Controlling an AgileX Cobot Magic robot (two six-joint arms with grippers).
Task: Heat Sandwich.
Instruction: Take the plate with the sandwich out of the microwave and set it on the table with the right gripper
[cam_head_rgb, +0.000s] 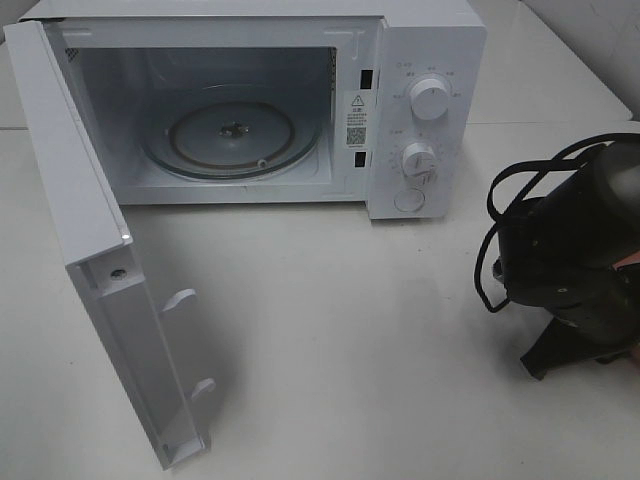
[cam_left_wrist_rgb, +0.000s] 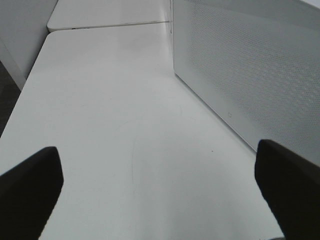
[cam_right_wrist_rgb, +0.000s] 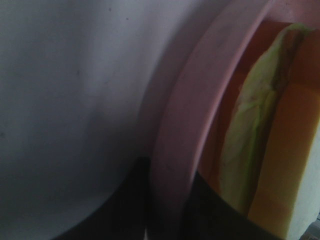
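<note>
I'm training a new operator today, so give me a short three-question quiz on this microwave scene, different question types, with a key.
1. True or false: the white countertop microwave has its hinged door shut.
2. Multiple choice: what lies inside on the microwave floor? A) a sandwich B) a bare round glass turntable C) a mug
3. Short answer: in the right wrist view, what sits on the round pink plate that the right gripper pinches at the rim?

Key: 1 false, the door is swung wide open. 2 B. 3 the sandwich, with pale green filling showing.
</note>
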